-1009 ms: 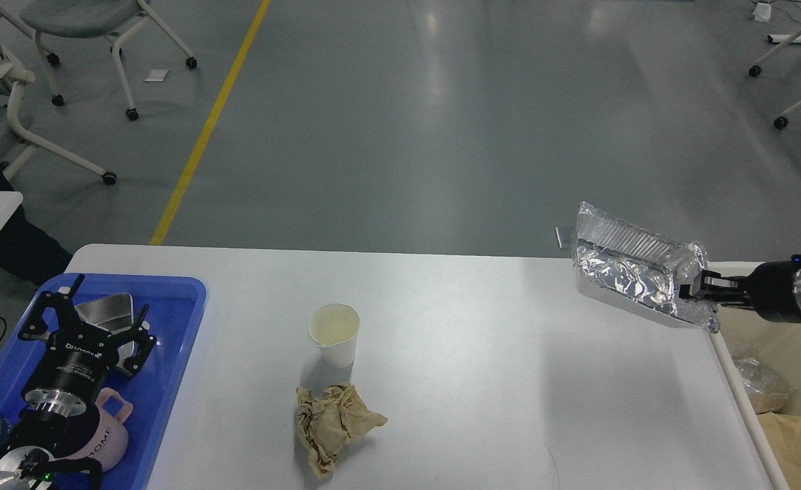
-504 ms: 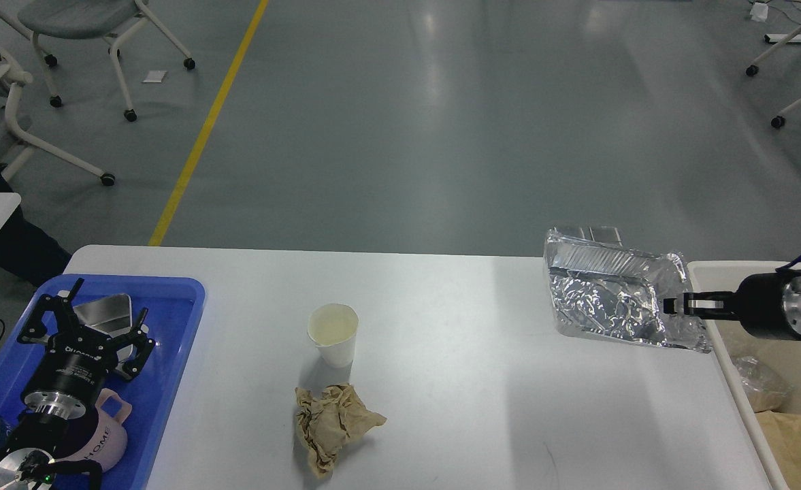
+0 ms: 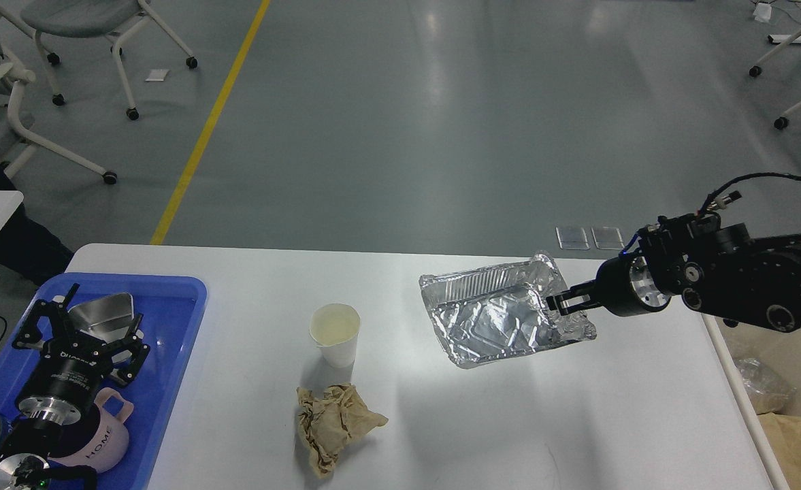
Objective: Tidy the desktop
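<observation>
A crumpled foil tray (image 3: 502, 318) hangs just above the white table (image 3: 441, 422), right of centre. My right gripper (image 3: 562, 302) is shut on the tray's right rim. A white paper cup (image 3: 335, 335) stands upright at the table's middle. A crumpled brown paper wad (image 3: 333, 425) lies just in front of the cup. My left gripper (image 3: 77, 325) is open over the blue bin (image 3: 169, 340) at the left, above a metal scoop-like dish (image 3: 104, 310) and a pink mug (image 3: 101, 439).
The table's right edge has bags of rubbish (image 3: 764, 388) in a pale open bin beside it. Office chairs (image 3: 67, 41) stand on the floor at the far left. A yellow line (image 3: 203, 129) runs along the floor.
My right gripper has carried the foil tray leftward from the table's right edge toward the middle, and the tray has turned flatter. The left gripper has barely shifted.
</observation>
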`<act>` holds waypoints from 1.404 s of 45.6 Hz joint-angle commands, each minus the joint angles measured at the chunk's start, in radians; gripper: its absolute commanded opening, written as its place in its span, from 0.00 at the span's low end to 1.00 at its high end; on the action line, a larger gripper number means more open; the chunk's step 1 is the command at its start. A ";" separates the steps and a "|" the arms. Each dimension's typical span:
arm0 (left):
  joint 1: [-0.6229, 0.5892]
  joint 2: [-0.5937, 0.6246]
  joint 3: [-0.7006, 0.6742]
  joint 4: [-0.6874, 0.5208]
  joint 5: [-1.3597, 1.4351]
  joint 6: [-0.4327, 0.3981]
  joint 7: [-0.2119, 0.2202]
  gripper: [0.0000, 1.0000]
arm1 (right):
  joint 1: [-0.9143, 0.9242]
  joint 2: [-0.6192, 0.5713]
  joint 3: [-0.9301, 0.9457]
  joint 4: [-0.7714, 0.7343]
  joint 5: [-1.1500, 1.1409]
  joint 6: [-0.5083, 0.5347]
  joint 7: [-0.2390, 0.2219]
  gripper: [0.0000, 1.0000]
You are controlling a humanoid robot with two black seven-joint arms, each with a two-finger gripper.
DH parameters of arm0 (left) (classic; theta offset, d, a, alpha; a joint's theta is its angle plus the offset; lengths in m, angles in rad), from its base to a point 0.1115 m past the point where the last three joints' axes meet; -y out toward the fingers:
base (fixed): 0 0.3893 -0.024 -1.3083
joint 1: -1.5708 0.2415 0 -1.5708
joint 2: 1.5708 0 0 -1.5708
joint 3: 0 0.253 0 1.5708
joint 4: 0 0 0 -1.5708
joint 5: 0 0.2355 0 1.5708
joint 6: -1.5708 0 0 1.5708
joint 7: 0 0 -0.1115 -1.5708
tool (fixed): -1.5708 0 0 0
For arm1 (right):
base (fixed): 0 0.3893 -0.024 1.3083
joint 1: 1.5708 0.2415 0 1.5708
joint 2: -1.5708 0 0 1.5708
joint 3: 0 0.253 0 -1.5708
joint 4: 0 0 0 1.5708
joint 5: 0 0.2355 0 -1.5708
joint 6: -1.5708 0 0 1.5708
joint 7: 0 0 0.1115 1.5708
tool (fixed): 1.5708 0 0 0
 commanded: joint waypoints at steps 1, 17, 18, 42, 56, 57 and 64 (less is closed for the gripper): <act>-0.001 0.002 0.003 0.000 0.001 0.008 -0.001 0.96 | 0.051 0.105 -0.079 -0.051 0.080 -0.002 -0.002 0.00; 0.000 0.065 0.034 -0.018 0.081 0.040 -0.012 0.96 | 0.132 0.229 -0.212 -0.091 0.218 -0.024 0.000 0.00; 0.000 0.074 0.041 -0.023 0.090 0.049 -0.013 0.96 | 0.134 0.229 -0.212 -0.091 0.218 -0.025 -0.002 0.00; 0.173 0.526 0.070 -0.371 0.661 0.238 -0.053 0.96 | 0.134 0.220 -0.217 -0.100 0.218 -0.028 0.000 0.00; 0.370 0.735 -0.017 -0.520 0.753 0.255 -0.067 0.96 | 0.134 0.220 -0.235 -0.102 0.219 -0.047 0.000 0.00; 0.376 0.746 -0.016 -0.526 0.760 0.253 -0.067 0.96 | 0.134 0.220 -0.235 -0.102 0.218 -0.047 0.000 0.00; 0.391 0.813 0.006 -0.606 0.837 0.253 -0.069 0.96 | 0.135 0.220 -0.237 -0.102 0.218 -0.047 0.000 0.00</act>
